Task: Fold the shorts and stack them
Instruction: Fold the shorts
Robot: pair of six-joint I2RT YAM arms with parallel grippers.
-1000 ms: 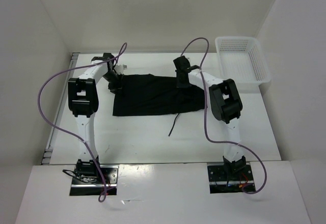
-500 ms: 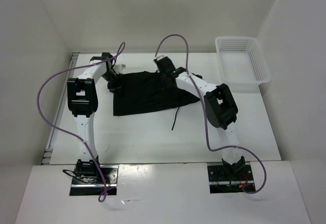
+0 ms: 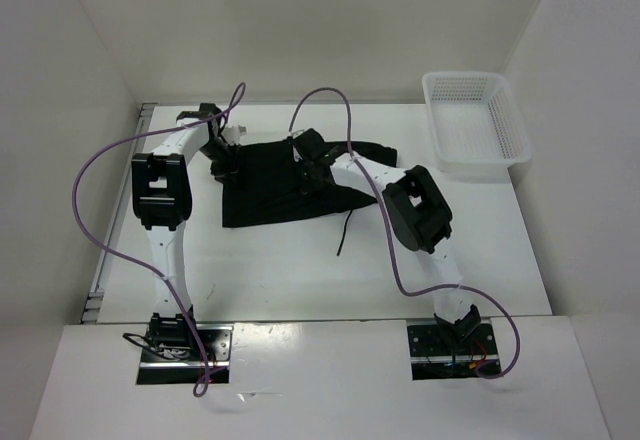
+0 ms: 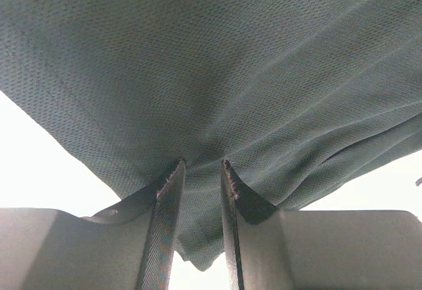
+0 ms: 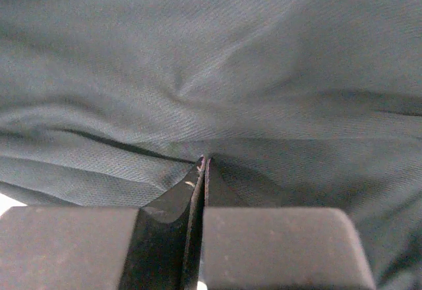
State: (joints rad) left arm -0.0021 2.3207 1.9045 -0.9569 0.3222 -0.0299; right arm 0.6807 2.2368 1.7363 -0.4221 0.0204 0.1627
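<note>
The left claw (image 3: 222,165) is part open over the shorts (image 3: 270,195). In the left wrist view its 2 fingers (image 4: 168,198) stand close together with the dark weave (image 4: 264,72) lying unpinched beneath the open gap between them, creases fanning up toward 12 and 2 o'clock. The white table (image 4: 33,158) shows past the cloth edge at 9 o'clock and again at 3 o'clock.

The right claw (image 3: 308,175) is grasping the shorts. In the right wrist view its fingers (image 5: 178,201) are pressed nearly flush, only a thin slit between them, and folds of fabric (image 5: 264,53) run out from the tip toward 9 and 3 o'clock. Cloth fills almost that whole view.

From above, the left claw is over the garment at its 10 o'clock corner, and the right claw grips it near the middle, slightly toward 12 o'clock. The shorts lie on the table (image 3: 300,270) between the 2 arms, in the far half. The 9 o'clock part is spread fairly flat, while the 3 o'clock part is bunched, with a narrow strip of cloth reaching out past the right forearm toward 2 o'clock. The thin drawstring (image 3: 343,235) trails from the near edge toward 6 o'clock onto bare table.

The white mesh basket (image 3: 475,120) sits at 2 o'clock from the shorts, well apart, at the table's far corner. A purple cable (image 3: 90,210) loops along each arm.
</note>
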